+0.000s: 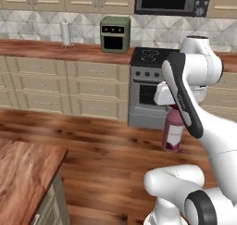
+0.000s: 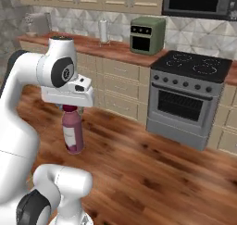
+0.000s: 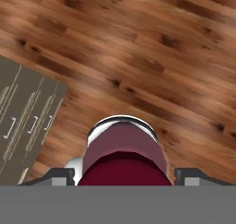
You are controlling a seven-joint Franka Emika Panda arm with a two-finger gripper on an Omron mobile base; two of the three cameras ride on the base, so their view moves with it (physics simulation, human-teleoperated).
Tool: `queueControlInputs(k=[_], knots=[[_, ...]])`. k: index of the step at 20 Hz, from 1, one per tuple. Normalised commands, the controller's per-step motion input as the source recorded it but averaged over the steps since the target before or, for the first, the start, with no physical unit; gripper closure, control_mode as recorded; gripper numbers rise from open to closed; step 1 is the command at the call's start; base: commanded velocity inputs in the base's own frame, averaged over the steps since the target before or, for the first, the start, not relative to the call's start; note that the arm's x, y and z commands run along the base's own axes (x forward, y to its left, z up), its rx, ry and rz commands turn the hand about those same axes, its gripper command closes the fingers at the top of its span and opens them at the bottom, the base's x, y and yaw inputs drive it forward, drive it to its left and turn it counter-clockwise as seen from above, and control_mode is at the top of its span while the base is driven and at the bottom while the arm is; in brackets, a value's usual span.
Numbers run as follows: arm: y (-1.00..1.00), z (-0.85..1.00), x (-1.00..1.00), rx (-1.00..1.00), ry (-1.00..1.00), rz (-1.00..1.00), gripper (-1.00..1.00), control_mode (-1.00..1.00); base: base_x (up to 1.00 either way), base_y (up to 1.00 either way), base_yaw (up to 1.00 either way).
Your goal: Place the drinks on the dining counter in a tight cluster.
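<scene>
Gripper clamped on maroon cap of wide dark-purple bottle, bottle hanging upright above wood floor, dining counter corner near left, stove far.

No legible text on anything

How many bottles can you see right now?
1. A dark-purple bottle with a maroon cap hangs upright from the gripper, in the air above the wooden floor, in front of the stove. Others may be out of view.
</scene>
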Motion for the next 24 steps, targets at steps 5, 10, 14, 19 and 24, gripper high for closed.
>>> queueControlInputs(k=[5,10,14,19,24], knots=[[0.00,0.00,0.00,0.00,0.00,0.00,1.00,1.00,0.13,-0.02,0.38],[0.00,0.00,0.00,0.00,0.00,0.00,1.00,1.00,0.66,0.30,0.16],[0.00,0.00,0.00,0.00,0.00,0.00,1.00,1.00,0.81,0.15,0.40],[0.00,0.00,0.00,0.00,0.00,0.00,1.00,1.00,-0.28,-0.01,0.68],[0.00,0.00,0.00,0.00,0.00,0.00,1.00,1.00,-0.35,-0.11,0.87]])
